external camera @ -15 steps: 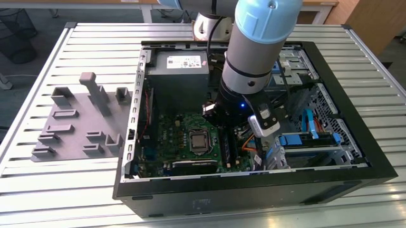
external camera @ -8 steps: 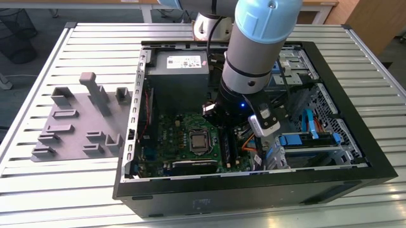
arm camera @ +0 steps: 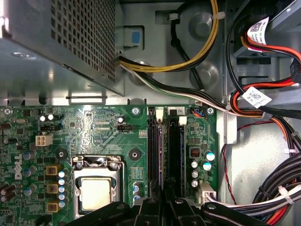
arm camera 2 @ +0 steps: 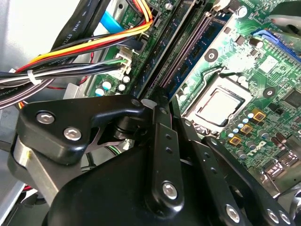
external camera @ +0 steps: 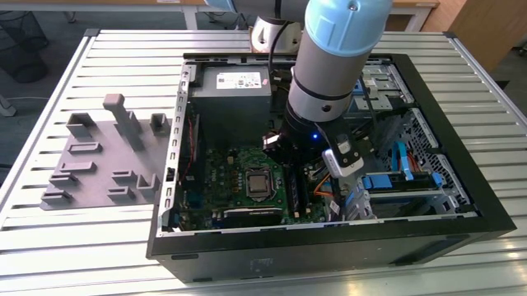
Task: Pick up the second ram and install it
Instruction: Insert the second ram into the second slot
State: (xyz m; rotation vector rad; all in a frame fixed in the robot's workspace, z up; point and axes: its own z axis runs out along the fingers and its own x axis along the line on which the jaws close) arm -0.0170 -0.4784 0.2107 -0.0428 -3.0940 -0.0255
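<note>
My gripper point(external camera: 298, 169) reaches down into the open computer case point(external camera: 461, 185), over the motherboard's memory slots point(arm camera: 153, 150). Its black fingers point(arm camera: 149, 207) stand close together. Between them runs the second ram point(arm camera: 162, 150), a thin stick seen edge-on and lined up with the long black slots. In the exterior view the ram point(external camera: 295, 196) is a narrow black strip just below the gripper, right of the processor socket point(external camera: 258, 183). In the second wrist view the gripper point(arm camera 2: 162, 106) is pinched on the strip's near end. I cannot tell whether the stick sits in a slot or just above it.
The power supply point(external camera: 234, 92) fills the case's far left corner. Bundled cables point(arm camera: 263, 108) run beside the slots. A drive cage with blue parts point(external camera: 395, 182) stands at the exterior view's right. A grey fixture plate with upright blocks point(external camera: 99, 160) lies on the slatted table, left of the case.
</note>
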